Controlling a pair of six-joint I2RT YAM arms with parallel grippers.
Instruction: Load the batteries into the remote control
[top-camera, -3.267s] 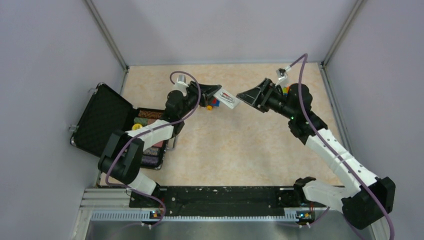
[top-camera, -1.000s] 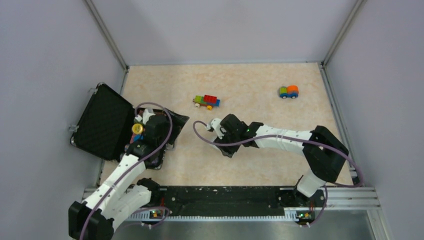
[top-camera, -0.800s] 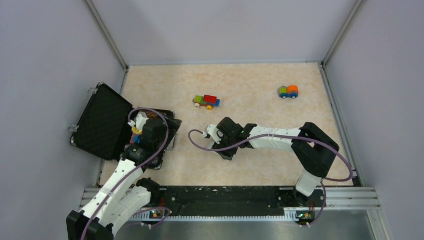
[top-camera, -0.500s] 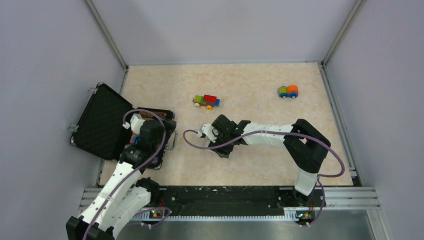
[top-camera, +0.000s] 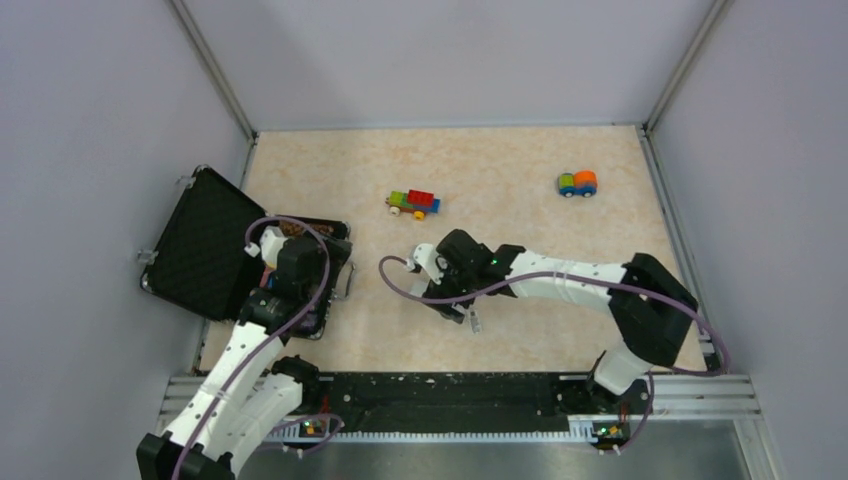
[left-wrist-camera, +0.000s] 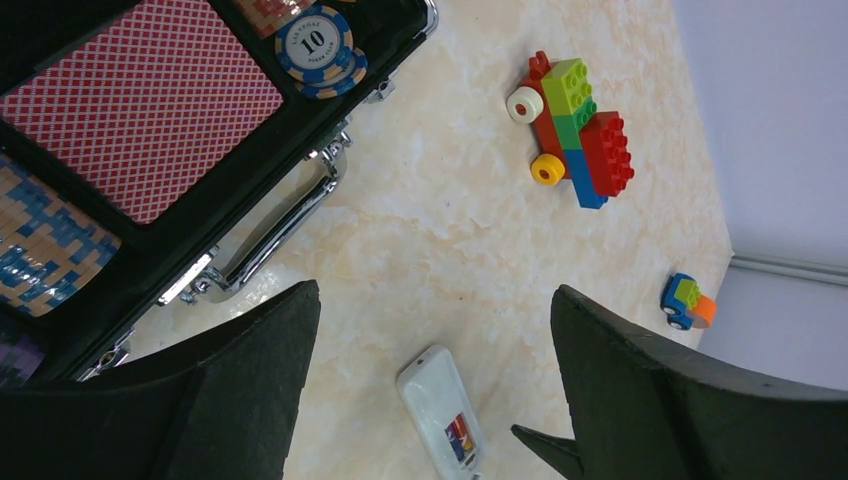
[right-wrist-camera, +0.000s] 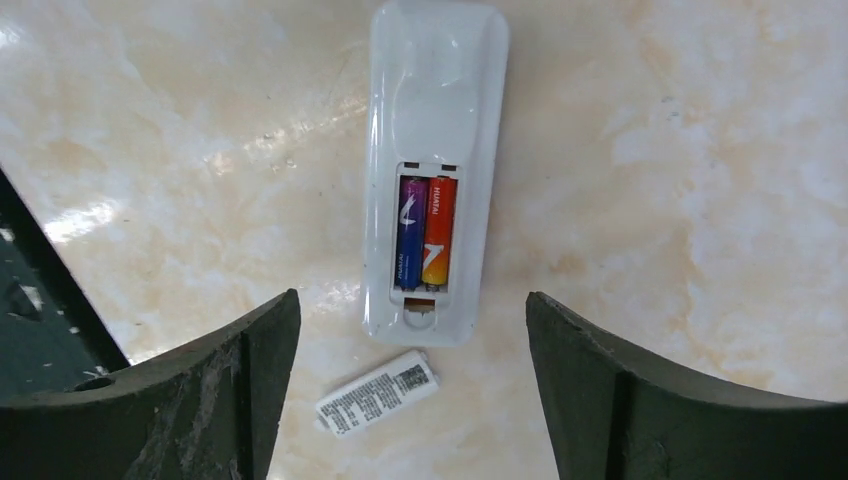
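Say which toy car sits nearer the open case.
The long red, green and blue brick car; the small orange-and-blue car sits far across from the case.

Batteries in remote; back cover just beside.

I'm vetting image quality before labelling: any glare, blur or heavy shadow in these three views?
Right wrist view: sharp, lettering shows on the batteries in the remote control, with bright glare patches on the glossy table at left. Left wrist view: also crisp, the 10 on the poker chip reads clearly. Top external view: even, soft light, no hard shadows, small things poorly resolved.
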